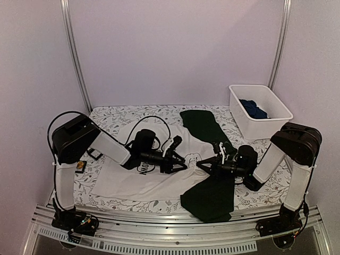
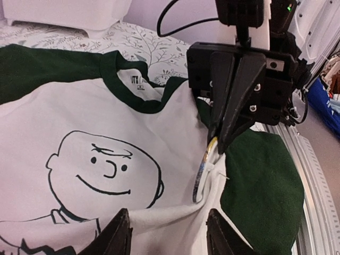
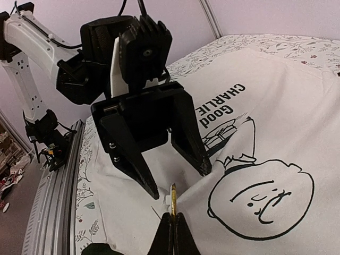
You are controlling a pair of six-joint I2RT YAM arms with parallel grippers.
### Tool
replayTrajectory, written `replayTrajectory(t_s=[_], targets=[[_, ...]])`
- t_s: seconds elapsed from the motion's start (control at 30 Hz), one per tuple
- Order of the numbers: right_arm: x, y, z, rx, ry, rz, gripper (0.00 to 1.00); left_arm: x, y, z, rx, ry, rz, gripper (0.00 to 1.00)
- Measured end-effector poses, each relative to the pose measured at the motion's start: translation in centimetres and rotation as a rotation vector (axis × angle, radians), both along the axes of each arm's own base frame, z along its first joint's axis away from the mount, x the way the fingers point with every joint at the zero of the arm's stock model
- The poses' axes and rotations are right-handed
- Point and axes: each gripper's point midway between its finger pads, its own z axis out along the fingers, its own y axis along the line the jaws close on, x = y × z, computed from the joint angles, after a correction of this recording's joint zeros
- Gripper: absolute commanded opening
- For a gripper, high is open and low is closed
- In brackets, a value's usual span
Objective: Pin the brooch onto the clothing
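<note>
The clothing point(image 1: 133, 183), a white T-shirt with dark green sleeves and a cartoon boy's face, lies flat on the table. My right gripper point(image 3: 172, 226) is shut on the brooch point(image 3: 172, 197), a thin gold-rimmed disc held on edge against a raised fold of white fabric near the sleeve seam. In the left wrist view the brooch point(image 2: 203, 172) hangs from the right gripper point(image 2: 219, 144), and its pin tip pokes out beside the fold. My left gripper point(image 2: 169, 239) is open, its fingers point(image 3: 144, 178) straddling that fold just in front of the brooch. The two grippers point(image 1: 180, 158) point(image 1: 202, 165) meet nose to nose.
A white bin point(image 1: 273, 103) at the back right holds a dark blue garment point(image 1: 254, 110). A leaf-print cover point(image 1: 106, 119) lies under the shirt. One dark green sleeve point(image 1: 210, 199) reaches the front rail point(image 1: 175, 234). A small object point(image 1: 79, 166) sits by the left arm.
</note>
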Motion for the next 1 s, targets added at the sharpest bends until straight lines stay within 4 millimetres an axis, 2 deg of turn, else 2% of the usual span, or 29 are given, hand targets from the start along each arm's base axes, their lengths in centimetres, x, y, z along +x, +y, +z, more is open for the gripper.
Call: replayTrajectory(t_s=[0.13, 0.47, 0.67, 0.83, 0.9, 1.0], targets=[[-0.2, 0.1, 0.0, 0.004, 0.011, 0.008, 0.00, 0.3, -0.5, 1.0, -0.064, -0.007, 0.013, 0.32], [-0.2, 0.1, 0.0, 0.005, 0.012, 0.011, 0.00, -1.1, -1.4, 2.3, -0.135, -0.029, -0.037, 0.33], [-0.2, 0.1, 0.3, 0.009, 0.007, 0.011, 0.00, -1.8, -1.9, 2.0, -0.134, -0.026, -0.048, 0.22], [-0.2, 0.1, 0.4, 0.011, 0.003, 0.011, 0.00, -1.7, -2.0, 1.7, -0.128, -0.029, -0.035, 0.20], [-0.2, 0.1, 0.7, 0.014, -0.004, 0.011, 0.00, -1.7, -2.0, 1.7, -0.129, -0.032, -0.032, 0.14], [-0.2, 0.1, 0.9, 0.017, -0.012, 0.015, 0.00, -1.6, -2.0, 1.7, -0.127, -0.032, -0.029, 0.00]])
